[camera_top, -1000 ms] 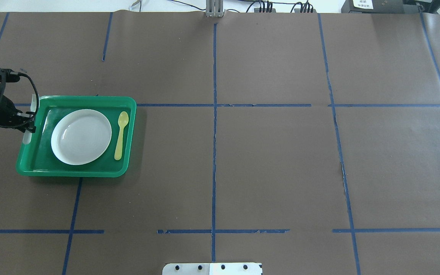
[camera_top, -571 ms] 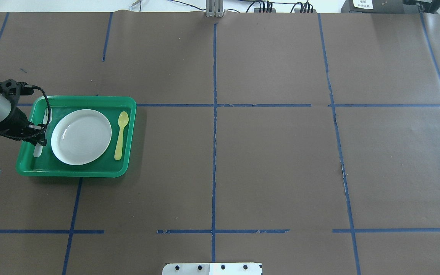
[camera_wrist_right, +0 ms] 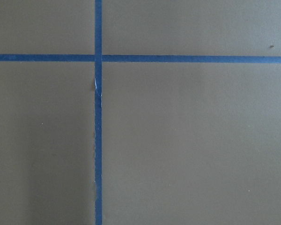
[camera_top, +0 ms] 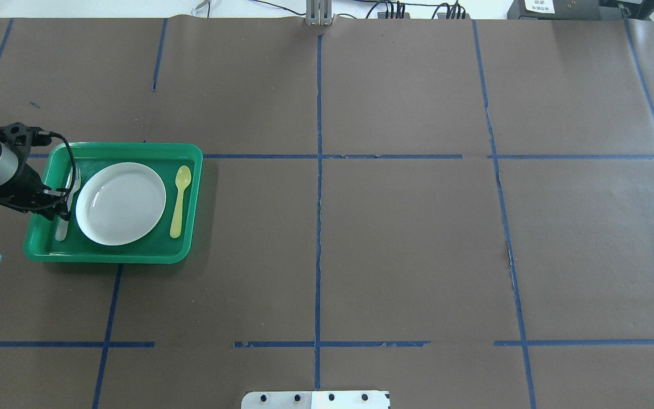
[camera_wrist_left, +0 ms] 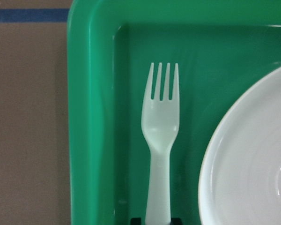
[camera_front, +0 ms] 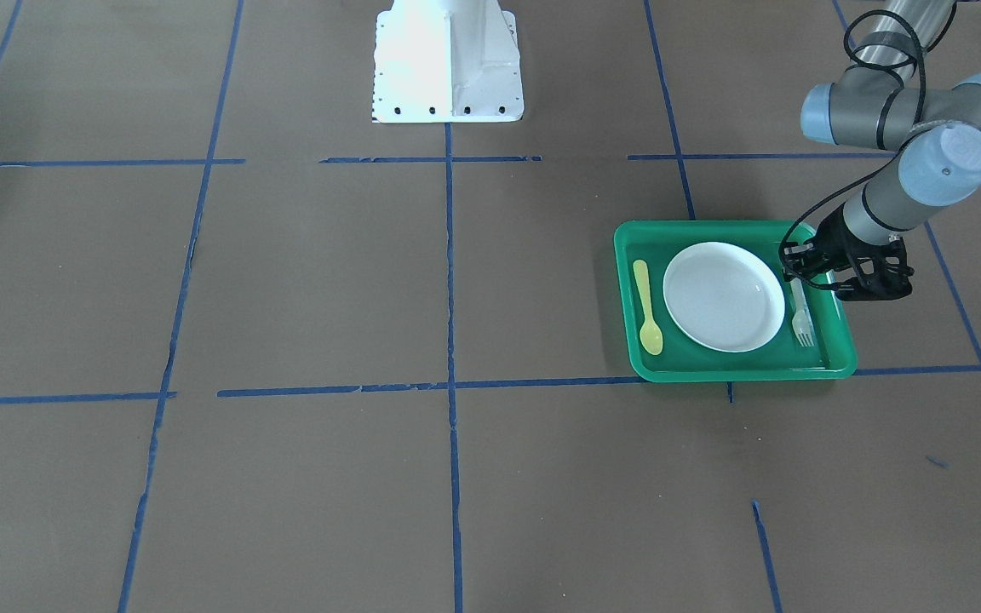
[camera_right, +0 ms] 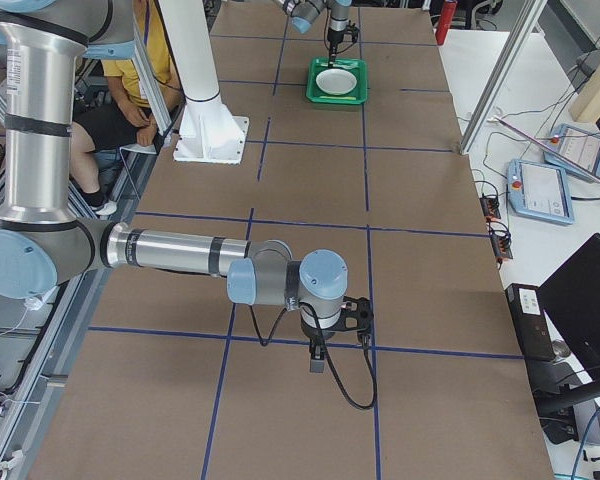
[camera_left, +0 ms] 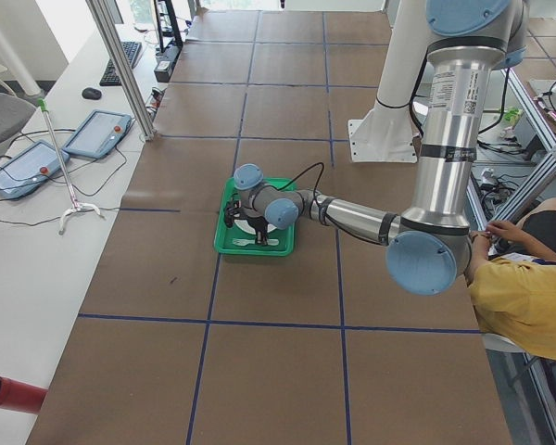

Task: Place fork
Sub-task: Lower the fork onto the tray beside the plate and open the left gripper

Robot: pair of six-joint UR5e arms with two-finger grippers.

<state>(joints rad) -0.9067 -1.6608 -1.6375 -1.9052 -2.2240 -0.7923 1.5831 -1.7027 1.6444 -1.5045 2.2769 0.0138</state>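
The left hand point(camera_top: 63, 209) pinches the handle of the fork point(camera_wrist_left: 160, 136), held low in the green tray point(camera_top: 134, 147) at nine o'clock of the white plate point(camera_top: 121, 203), so I judge placing is nearly done and next comes letting go, though whether it touches the tray floor is hard to tell.

In the overhead view the tray point(camera_top: 112, 256) sits on the table point(camera_top: 395, 238) at the middle left of the frame. The plate point(camera_top: 121, 203) lies in the tray's middle. The spoon point(camera_top: 180, 200) lies to the plate's right, bowl toward the top. The fork point(camera_top: 62, 229) runs along the plate's left, between plate and tray wall, tines toward the top, with the left gripper point(camera_top: 65, 211) at its handle.
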